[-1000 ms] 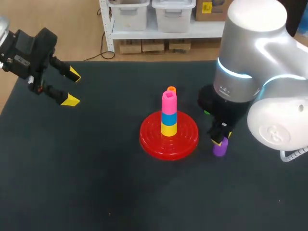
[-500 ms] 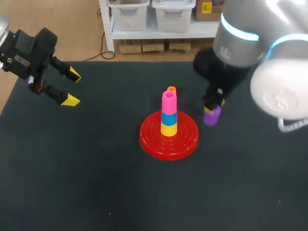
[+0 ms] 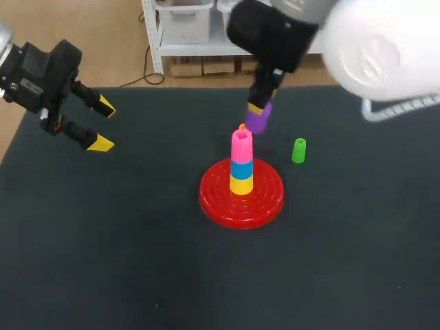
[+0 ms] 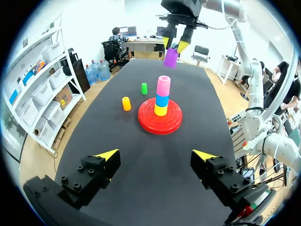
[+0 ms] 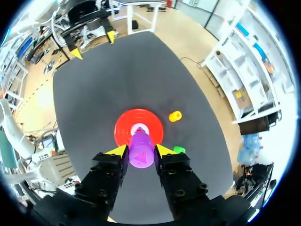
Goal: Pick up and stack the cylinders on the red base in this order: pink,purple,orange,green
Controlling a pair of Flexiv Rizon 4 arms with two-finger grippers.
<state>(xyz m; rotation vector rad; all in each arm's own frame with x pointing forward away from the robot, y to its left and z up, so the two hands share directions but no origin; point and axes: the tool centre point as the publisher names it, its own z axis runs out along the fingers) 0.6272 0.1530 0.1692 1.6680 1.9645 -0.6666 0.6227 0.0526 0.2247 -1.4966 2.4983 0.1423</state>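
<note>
Above the red base (image 3: 214, 196) | right gripper (image 3: 258, 110) clamps purple cylinder (image 3: 258, 121), axis upright | pink cylinder (image 3: 241, 146) tops the stack just below, slightly to its left | left gripper (image 3: 102, 125) gapes empty, well apart at table's left.

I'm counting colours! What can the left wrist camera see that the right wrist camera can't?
Only the left wrist view shows the blue cylinder and the yellow cylinder in the stack, seen side on. Only the right wrist view looks straight down on the purple cylinder, which covers most of that stack. Both show the red base, the orange cylinder, the green cylinder and the right claw shut on the purple cylinder.
</note>
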